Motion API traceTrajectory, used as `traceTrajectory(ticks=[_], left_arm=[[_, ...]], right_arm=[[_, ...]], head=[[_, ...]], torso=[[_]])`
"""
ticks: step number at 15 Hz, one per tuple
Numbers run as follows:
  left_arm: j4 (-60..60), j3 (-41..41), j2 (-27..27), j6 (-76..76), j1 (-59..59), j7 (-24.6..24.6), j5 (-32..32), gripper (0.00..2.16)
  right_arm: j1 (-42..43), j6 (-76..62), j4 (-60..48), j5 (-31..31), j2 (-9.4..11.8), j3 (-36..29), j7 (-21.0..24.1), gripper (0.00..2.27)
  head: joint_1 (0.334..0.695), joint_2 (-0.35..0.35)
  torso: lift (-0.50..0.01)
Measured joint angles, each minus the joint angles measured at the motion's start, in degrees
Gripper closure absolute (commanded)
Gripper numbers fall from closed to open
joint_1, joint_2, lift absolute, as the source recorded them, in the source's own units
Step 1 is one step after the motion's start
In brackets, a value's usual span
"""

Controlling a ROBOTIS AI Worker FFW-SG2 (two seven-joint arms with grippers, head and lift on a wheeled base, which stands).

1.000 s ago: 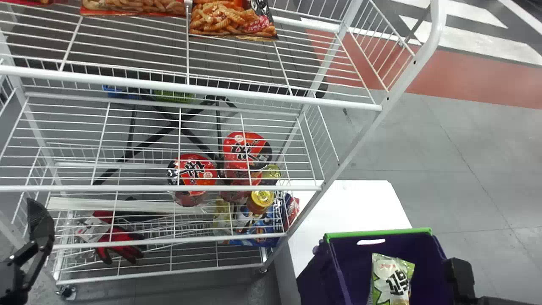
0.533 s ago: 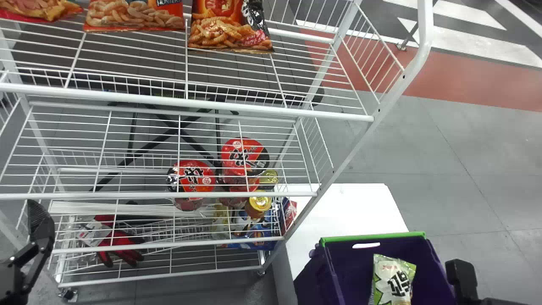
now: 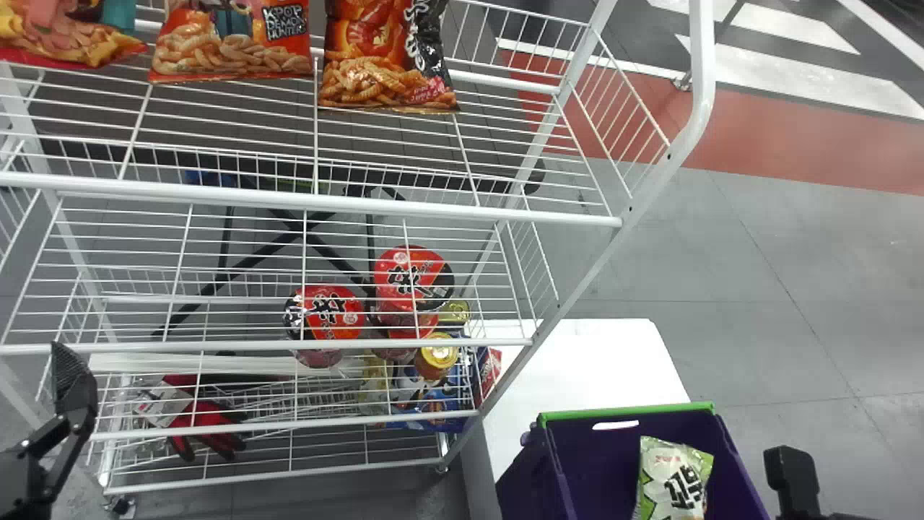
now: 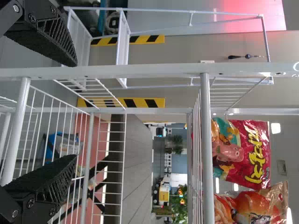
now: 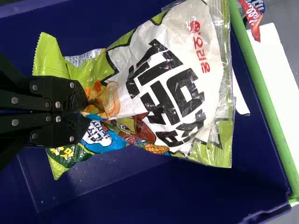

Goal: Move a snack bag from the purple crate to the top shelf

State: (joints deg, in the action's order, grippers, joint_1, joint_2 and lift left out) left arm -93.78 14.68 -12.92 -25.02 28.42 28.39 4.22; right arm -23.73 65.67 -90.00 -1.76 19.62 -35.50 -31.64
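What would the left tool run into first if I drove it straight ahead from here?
Most likely the white wire rack, whose bars cross the view beyond the left tool; I can't tell how much gap there is.

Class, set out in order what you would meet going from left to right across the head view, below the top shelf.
Left arm → red glove → one red-lidded cup → another red-lidded cup → snack bag in the purple crate → black part of the right arm.
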Motion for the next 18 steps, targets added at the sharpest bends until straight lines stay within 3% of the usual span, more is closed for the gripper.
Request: traceTrajectory(ticks=[18], left_arm=[[0.4, -0.3, 0.2, -0.2, 0.3, 0.2, -0.2, 0.12]], right_arm=[[0.0, -2.8, 0.8, -0.1, -0.2, 0.4, -0.1, 1.90]], head=[[0.695, -0.350]], torso=[[-0.113]])
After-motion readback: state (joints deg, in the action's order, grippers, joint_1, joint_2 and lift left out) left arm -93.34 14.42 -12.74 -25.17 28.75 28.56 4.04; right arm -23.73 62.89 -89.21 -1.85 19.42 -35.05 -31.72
